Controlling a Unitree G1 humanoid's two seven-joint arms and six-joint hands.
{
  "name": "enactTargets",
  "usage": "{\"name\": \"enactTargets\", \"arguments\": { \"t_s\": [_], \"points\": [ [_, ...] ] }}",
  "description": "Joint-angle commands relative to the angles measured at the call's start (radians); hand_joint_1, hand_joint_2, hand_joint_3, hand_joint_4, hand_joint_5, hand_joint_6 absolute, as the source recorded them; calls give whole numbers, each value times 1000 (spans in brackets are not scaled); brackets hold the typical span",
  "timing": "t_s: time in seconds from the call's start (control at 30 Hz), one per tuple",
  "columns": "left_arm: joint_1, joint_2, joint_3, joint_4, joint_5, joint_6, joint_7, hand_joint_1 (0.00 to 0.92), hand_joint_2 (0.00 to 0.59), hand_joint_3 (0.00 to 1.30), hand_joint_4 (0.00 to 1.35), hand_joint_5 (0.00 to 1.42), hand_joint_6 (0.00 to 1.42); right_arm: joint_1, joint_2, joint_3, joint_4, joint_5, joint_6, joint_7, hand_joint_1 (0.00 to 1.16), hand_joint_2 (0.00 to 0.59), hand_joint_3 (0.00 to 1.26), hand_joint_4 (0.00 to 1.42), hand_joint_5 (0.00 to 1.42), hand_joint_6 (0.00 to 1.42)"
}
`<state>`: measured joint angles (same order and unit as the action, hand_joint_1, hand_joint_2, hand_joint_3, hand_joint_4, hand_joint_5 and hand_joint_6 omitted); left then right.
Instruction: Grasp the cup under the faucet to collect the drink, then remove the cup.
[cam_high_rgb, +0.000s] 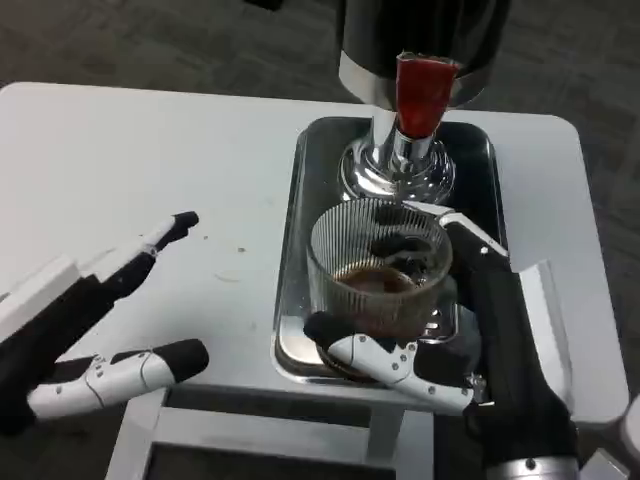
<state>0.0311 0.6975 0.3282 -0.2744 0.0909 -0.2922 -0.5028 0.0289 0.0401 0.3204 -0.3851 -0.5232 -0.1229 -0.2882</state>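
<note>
Ribbed glass cup (380, 275), part-filled with brown drink: above steel tray (290, 300), below red-handled faucet (425, 95), gripped by right hand (455, 340). Left hand (100, 320): fingers spread, empty, over bare desk (150, 170) left of tray.

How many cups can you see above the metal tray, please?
1: a ribbed clear cup holding brown drink is above the metal tray under the red-handled faucet, gripped by the right hand.

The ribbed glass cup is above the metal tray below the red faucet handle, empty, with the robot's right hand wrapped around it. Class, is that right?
Not quite: the cup is not empty. The head view shows dark brown drink in its bottom. The rest holds: it is above the metal tray below the red faucet handle, with the right hand wrapped around it.
</note>
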Motion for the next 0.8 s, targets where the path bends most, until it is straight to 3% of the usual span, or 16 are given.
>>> {"name": "enactTargets", "arguments": {
  "t_s": [0.03, 0.2, 0.8],
  "points": [
    [42, 12, 22, -56, 23, -42, 14, 0, 44, 0, 0, 0, 0, 42, 12, 24, -84, 5, -8, 28, 770, 192, 686, 741, 916, 1007],
    [75, 32, 45, -99, 68, -83, 12, 0, 44, 0, 0, 0, 0, 80, 6, 34, -141, 1, 6, 69, 773, 193, 686, 741, 916, 1006],
    [187, 70, 126, -178, 68, -171, -15, 0, 44, 0, 0, 0, 0, 147, -13, 43, -244, 0, 17, 158, 777, 195, 686, 741, 924, 1007]
  ]
}}
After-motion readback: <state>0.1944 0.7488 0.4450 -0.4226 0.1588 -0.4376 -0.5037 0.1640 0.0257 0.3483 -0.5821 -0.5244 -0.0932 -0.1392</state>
